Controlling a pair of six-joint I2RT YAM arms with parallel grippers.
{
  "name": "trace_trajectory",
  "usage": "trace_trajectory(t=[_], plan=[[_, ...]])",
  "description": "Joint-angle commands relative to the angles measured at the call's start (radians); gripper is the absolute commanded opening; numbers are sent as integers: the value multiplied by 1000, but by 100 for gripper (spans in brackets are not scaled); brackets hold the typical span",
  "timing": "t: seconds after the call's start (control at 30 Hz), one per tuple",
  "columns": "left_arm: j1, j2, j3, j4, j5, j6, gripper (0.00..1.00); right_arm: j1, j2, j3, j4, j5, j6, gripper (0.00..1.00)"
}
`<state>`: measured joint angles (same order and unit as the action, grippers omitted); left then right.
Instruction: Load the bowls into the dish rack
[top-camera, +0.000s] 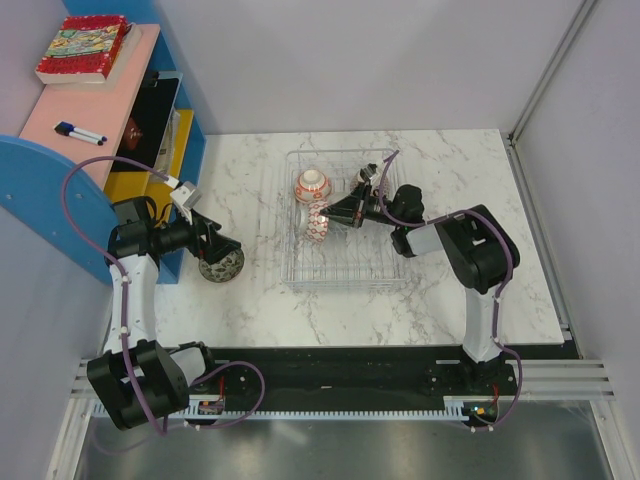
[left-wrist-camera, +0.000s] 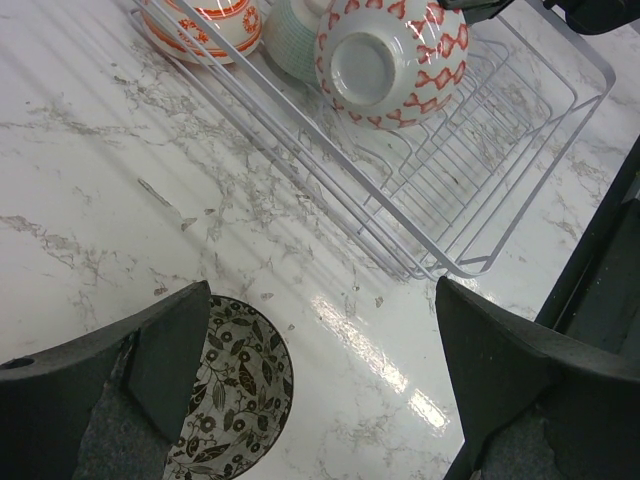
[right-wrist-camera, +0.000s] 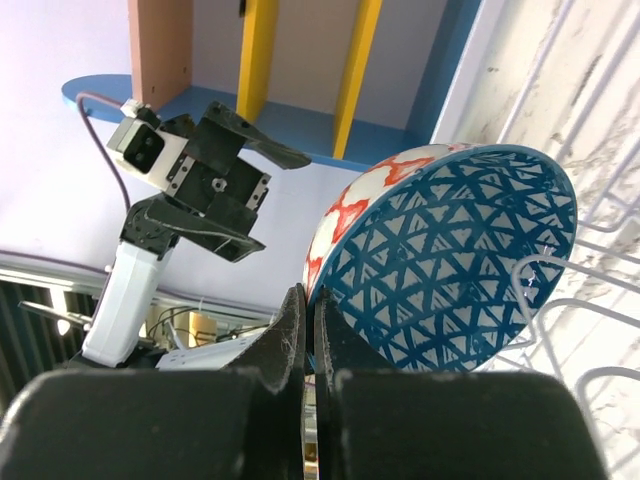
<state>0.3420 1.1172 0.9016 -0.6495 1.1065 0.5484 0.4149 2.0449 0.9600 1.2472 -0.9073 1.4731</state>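
This is a robotics lab cell dressed as a kitchen corner. Plain pale panels (top-camera: 350, 60) wall in a marble-patterned tabletop (top-camera: 250, 300). The left arm (top-camera: 122, 290) and right arm (top-camera: 482, 300) stand on a slotted metal rail (top-camera: 570, 380), trailing purple cables (top-camera: 75, 180). The household props are a wire dish rack (top-camera: 345, 283), several patterned bowls (top-camera: 318, 228) and a painted shelf (top-camera: 100, 105) carrying a book (top-camera: 82, 47).
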Motion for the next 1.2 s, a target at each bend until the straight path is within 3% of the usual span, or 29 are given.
trace_trajectory(t=[0.0, 0.2, 0.43, 0.77, 1.17], plan=[[45, -19, -10, -19, 46, 35, 100, 5, -37, -9, -83, 24, -130, 0], [46, -23, -12, -22, 52, 38, 100, 7, -49, 9, -88, 33, -105, 0], [48, -28, -12, -26, 52, 39, 100, 10, -68, 34, 35, 61, 64, 0], [48, -22, -10, -25, 50, 35, 100, 36, -92, 0, 89, 94, 115, 0], [49, -19, -9, -27, 53, 33, 100, 41, -167, -87, -52, 127, -26, 0]])
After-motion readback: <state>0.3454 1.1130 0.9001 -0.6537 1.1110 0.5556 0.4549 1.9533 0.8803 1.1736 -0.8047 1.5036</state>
